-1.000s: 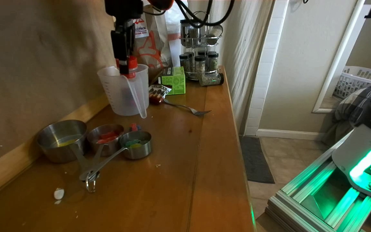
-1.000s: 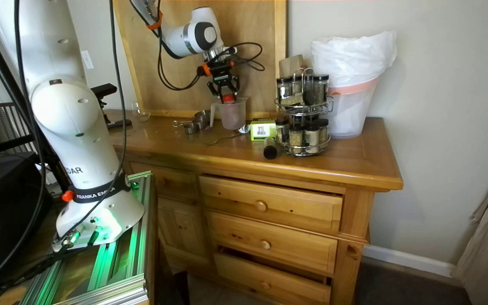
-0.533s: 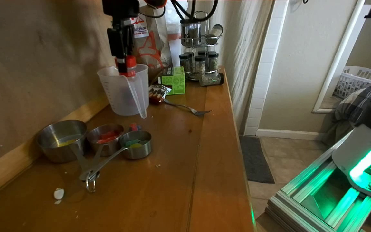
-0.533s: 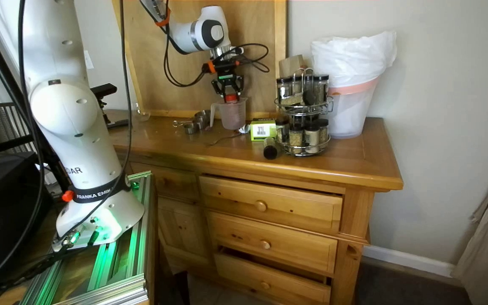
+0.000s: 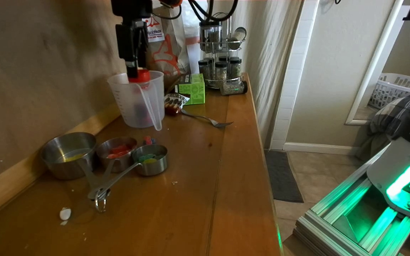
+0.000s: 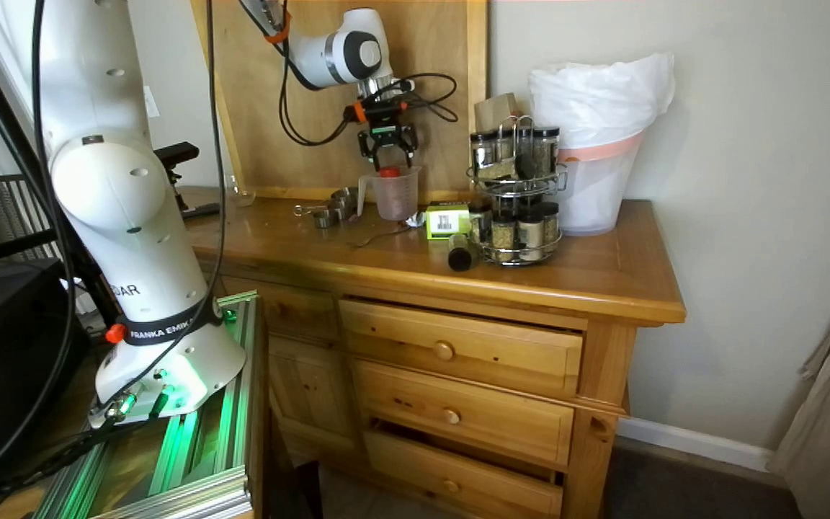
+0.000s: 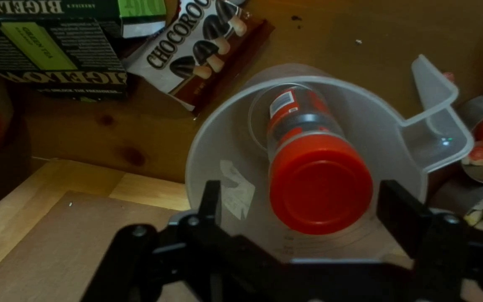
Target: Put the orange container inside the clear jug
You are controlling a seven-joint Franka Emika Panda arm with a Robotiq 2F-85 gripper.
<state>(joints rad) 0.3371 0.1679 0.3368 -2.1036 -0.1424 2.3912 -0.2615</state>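
The orange container (image 7: 321, 184), with a red cap and a red-labelled see-through body, stands inside the clear jug (image 7: 208, 163). Its cap (image 5: 142, 76) is about level with the jug's rim. In both exterior views the translucent jug (image 6: 402, 200) stands upright on the wooden top near the back panel. Just above the jug's mouth is my gripper (image 6: 393, 166), fingers apart. From the wrist view, my gripper (image 7: 300, 184) is open, one finger on each side of the cap, with a visible gap on both sides. The jug's wall blurs the container's lower part in an exterior view.
Metal measuring cups (image 5: 68, 156) sit beside the jug on its handle side. A snack bag (image 7: 199, 50), a green tea box (image 5: 195, 89) and a fork (image 5: 208, 119) lie near it. Further along are a spice rack (image 6: 516, 191) and a fallen spice jar (image 6: 460, 252).
My gripper has opened and let go of the orange container, which has dropped lower into the jug. The arm shifted slightly toward the jug's middle earlier, then rose a little.
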